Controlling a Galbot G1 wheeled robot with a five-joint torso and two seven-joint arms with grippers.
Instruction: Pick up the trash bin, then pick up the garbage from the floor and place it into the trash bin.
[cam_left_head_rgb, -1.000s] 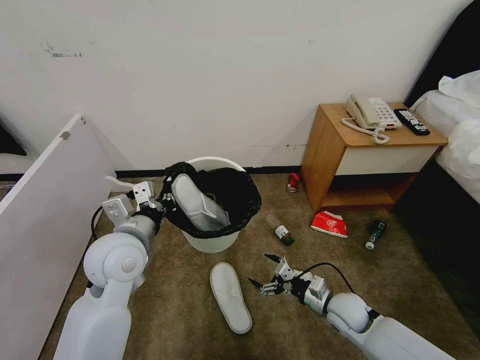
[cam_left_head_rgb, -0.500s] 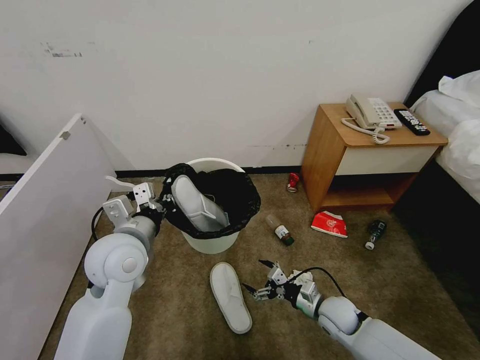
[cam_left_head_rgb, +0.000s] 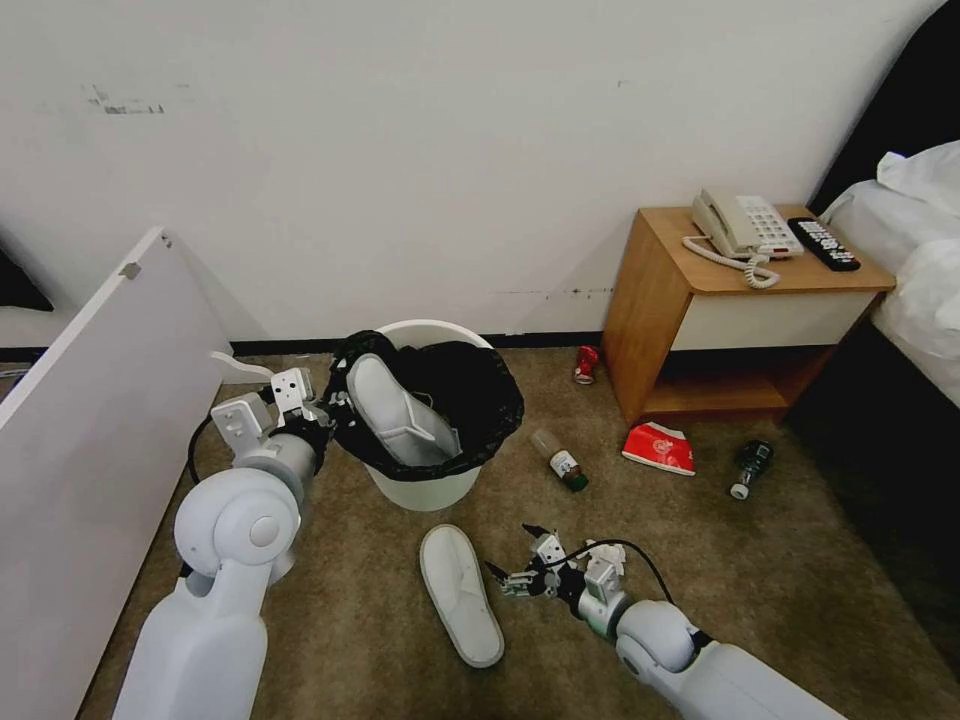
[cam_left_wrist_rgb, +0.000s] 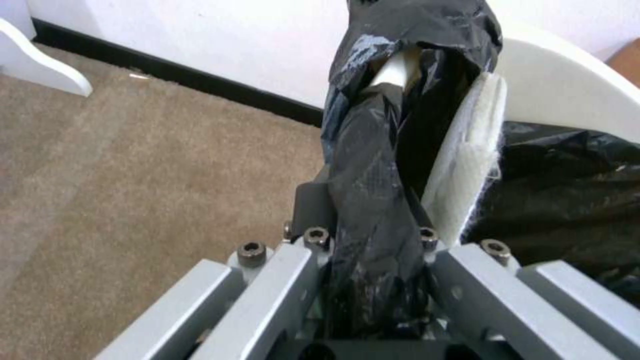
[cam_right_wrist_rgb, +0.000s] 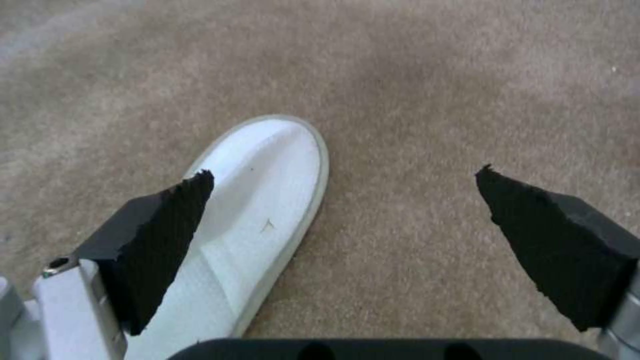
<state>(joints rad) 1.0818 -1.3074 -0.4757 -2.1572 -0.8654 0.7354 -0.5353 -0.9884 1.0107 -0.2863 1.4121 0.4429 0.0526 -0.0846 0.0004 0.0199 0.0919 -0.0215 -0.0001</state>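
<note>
Claw (cam_right_wrist_rgb: 340, 200), right, spread, beside floor slipper (cam_right_wrist_rgb: 267, 200).

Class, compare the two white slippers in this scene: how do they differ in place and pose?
The slipper in the bin stands tilted inside the bag-lined trash bin, which the left gripper grips at the rim. The slipper on the floor lies flat on the carpet, beside the open right gripper. Both are plain white.

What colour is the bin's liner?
Black liner, folded over the white bin; clearest in the head view.

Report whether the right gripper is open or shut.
Open: the right gripper has its jaws spread wide apart, empty, beside the white slipper on the carpet.
</note>
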